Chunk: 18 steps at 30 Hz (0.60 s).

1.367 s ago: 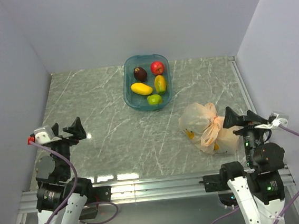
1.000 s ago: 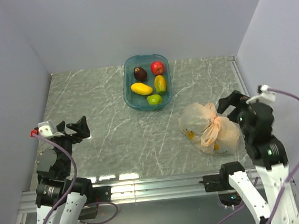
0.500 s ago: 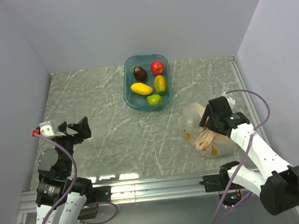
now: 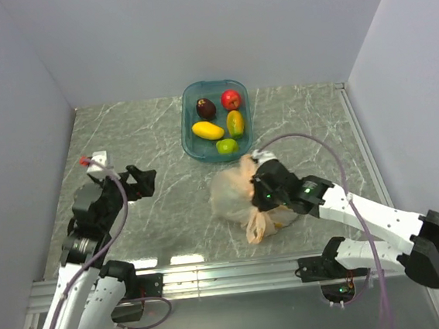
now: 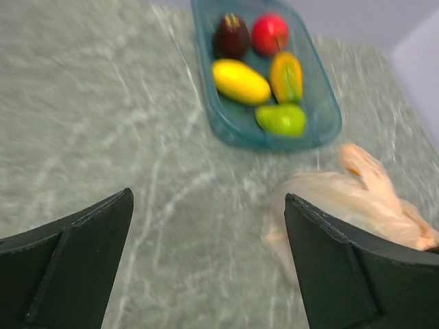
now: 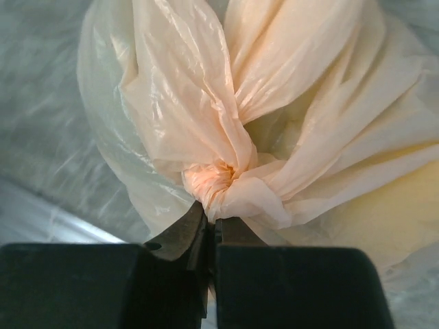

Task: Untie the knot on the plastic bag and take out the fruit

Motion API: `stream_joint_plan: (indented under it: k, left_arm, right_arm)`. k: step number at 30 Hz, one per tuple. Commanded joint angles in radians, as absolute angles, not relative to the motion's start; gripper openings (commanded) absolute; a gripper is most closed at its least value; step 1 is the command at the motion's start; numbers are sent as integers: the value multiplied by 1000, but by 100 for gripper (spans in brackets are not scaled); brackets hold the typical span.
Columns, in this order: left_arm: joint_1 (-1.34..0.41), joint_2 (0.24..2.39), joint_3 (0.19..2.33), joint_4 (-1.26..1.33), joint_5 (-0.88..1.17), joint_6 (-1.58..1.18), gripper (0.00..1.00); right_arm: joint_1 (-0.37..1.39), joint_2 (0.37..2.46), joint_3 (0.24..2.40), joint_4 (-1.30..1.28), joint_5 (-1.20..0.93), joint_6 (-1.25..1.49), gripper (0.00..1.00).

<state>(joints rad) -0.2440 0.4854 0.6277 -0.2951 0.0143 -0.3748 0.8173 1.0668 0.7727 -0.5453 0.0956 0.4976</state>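
At the tips of the right claw (image 6: pixel 209 223), pressed together on the plastic bag's (image 6: pixel 130 103) knot (image 6: pixel 218 177) — untying barely started, I'd judge — a gentle tug should come next.

The white arms (image 4: pixel 364 213) carry black joints, black fingers (image 5: pixel 68 267) and lilac cables (image 4: pixel 294 135).

The tabletop (image 4: pixel 170 216) has a grey-green marble pattern with white veins and runs ahead of and between the left gripper (image 4: pixel 145 184) and the right gripper (image 4: pixel 260 198). Beyond both grippers stands the back wall (image 4: pixel 207 33), plain and pale lavender-white. The left wall (image 4: pixel 5 115) and the right wall (image 4: pixel 417 75) have the same finish and flank the grippers outboard. Behind the grippers, the aluminium rail (image 4: pixel 230 276) borders the near edge. Bright reflections (image 4: pixel 183 259) lie on the glossy surface just ahead of it.
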Motion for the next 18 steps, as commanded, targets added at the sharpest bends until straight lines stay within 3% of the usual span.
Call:
stream_joint_plan:
  k: [1, 8, 9, 10, 13, 15, 18]
  left_arm:
    - [-250, 572, 703, -320, 181, -431, 97]
    - [-343, 696, 658, -276, 262, -609, 99]
    - [-374, 722, 644, -269, 253, -629, 99]
    - [-435, 732, 640, -258, 242, -647, 99]
    - [-552, 755, 641, -236, 155, -702, 97]
    - [-595, 779, 658, -238, 88, -716, 95]
    - [-658, 837, 683, -250, 3, -726, 93]
  right_arm:
    - [929, 1129, 879, -476, 70, 437, 0]
    - [1008, 1311, 942, -285, 14, 427, 0]
    - [1017, 1328, 981, -297, 24, 420, 5]
    - [1029, 1338, 998, -305, 26, 404, 24]
    - [1038, 1318, 1014, -311, 25, 394, 56]
    - [1039, 1260, 1002, -321, 38, 394, 62]
    - [1038, 1178, 977, -330, 112, 413, 63]
